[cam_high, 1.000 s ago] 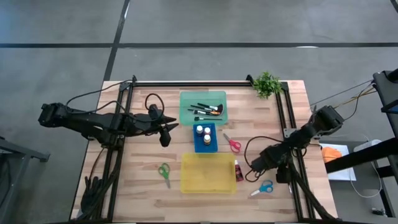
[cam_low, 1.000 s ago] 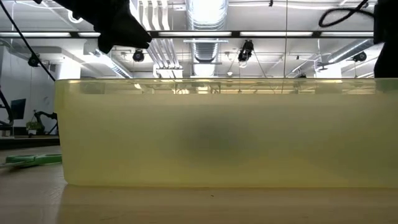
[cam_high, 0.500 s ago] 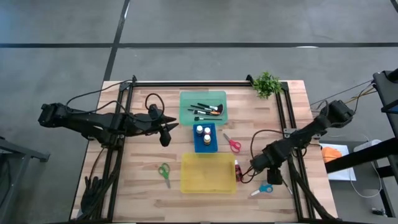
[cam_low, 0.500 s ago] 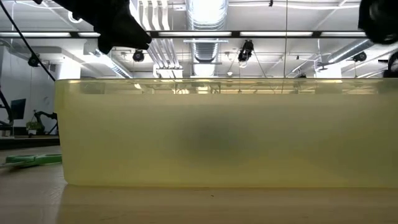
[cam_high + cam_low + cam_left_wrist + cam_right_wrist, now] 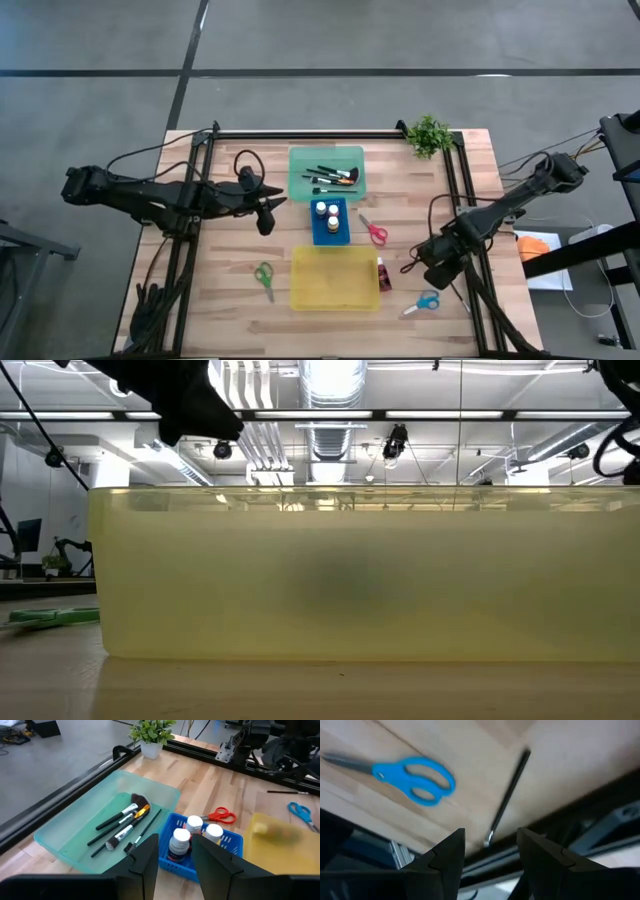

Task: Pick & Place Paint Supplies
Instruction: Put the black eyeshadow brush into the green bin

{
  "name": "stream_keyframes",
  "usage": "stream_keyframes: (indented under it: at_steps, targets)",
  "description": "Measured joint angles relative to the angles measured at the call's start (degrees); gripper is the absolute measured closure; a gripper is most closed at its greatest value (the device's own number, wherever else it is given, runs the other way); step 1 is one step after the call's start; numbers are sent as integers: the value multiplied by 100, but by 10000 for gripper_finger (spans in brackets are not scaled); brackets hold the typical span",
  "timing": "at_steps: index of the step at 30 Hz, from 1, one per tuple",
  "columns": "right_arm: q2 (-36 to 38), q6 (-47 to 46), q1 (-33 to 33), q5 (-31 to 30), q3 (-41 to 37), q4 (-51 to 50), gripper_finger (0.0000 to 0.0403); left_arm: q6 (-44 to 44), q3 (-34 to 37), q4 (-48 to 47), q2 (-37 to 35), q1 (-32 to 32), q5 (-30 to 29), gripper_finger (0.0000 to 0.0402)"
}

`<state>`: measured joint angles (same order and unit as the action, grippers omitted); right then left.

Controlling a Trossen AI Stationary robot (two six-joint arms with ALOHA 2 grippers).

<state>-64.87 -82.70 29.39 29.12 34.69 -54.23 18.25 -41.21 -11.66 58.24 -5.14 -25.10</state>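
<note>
On the left of the wooden desk, the left gripper hangs above the boards just left of the trays, its fingers parted with nothing between them. The green-handled scissors lie flat on the desk, nearer the front edge, just left of the yellow tray. At centre, the green tray holds several black-handled brushes lying loose and crossing one another; in the left wrist view the brushes show dark and pale bristle heads. Touching its near side, the blue tray holds white-capped paint bottles standing upright; three caps show in the left wrist view, but their paint colours cannot be made out. The yellow tray in front of it looks bare from above, and in the low view its cloudy wall fills the picture and hides nearly all the desk behind it. The red-handled scissors lie right of the blue tray, and a magenta paint bottle lies on its side against the yellow tray's right wall. Further right, the blue-handled scissors lie near the front edge. The right gripper hovers just above and behind them, fingers apart and holding nothing; its wrist view shows a thin brush lying beside those scissors by the desk's frame. A small plant stands at the far right corner.
</note>
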Motion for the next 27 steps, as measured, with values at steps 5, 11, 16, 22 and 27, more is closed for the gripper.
stream_keyframes:
  at_steps: [5,11,16,22,27]
  targets:
    - [-345,91,8,295,-35,142,225,-49,1,2,0,49,2,275]
    - [-998,260,287,409,-54,516,225,-49,0,10,0,51,2,275]
    - [-1524,177,746,531,-94,1029,225,-47,0,26,0,51,66,275]
    - [-1898,-217,1211,538,-252,1569,225,-27,0,28,0,51,66,275]
    - [-2037,-519,1476,710,-372,2330,225,-25,0,31,0,51,169,275]
